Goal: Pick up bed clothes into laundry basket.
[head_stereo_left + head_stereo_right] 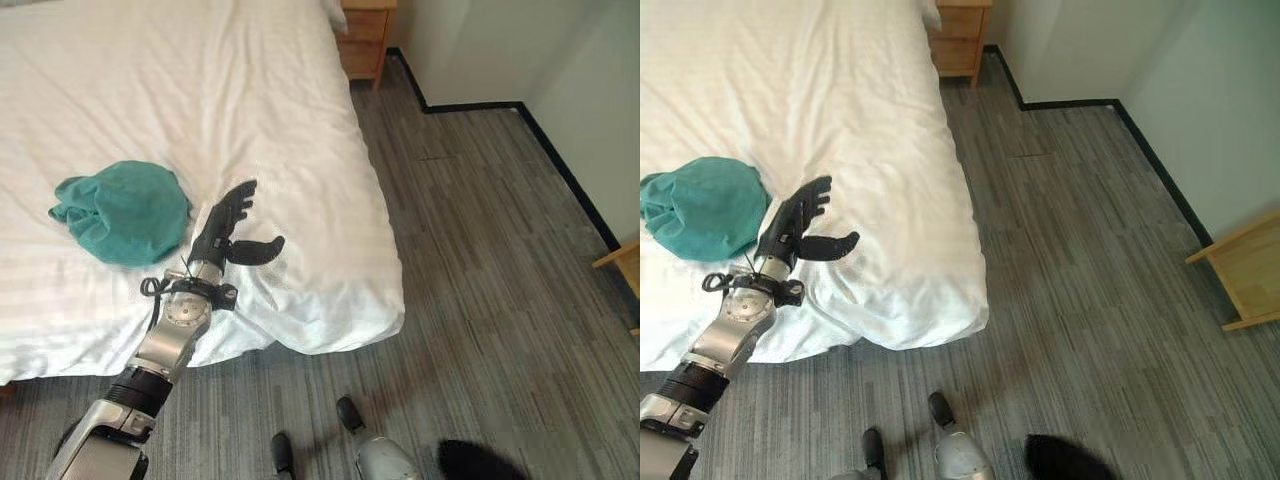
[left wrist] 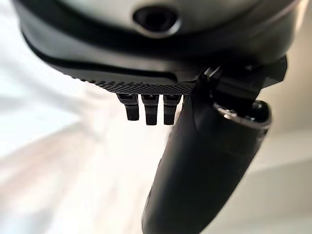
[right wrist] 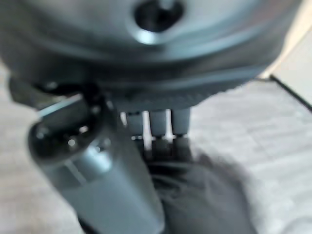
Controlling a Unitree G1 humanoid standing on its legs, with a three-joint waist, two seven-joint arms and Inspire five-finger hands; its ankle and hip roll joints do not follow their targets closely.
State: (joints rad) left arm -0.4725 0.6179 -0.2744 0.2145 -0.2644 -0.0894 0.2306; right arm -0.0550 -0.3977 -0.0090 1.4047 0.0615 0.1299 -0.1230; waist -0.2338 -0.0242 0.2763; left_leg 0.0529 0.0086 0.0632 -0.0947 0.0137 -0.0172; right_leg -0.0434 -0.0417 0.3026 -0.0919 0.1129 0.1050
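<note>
Teal bunched garment (image 1: 122,211) on white-sheeted bed (image 1: 150,90), near its foot edge.
Left hand (image 1: 222,232) over the bed just beside the garment, fingers straight, thumb spread wide, holding nothing; right hand (image 3: 161,146) above grey floor (image 1: 480,260), grasp indiscernible.

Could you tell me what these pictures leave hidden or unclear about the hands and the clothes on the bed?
- Right hand: right wrist view, blurred, three fingers visible beside the thumb; what the dark shape under it is cannot be told.
- Teal cloth: bunched, so the kind of garment is unclear; the right eye view's edge cuts it.
- Left hand: open beside the cloth; contact with the bed unclear.
</note>
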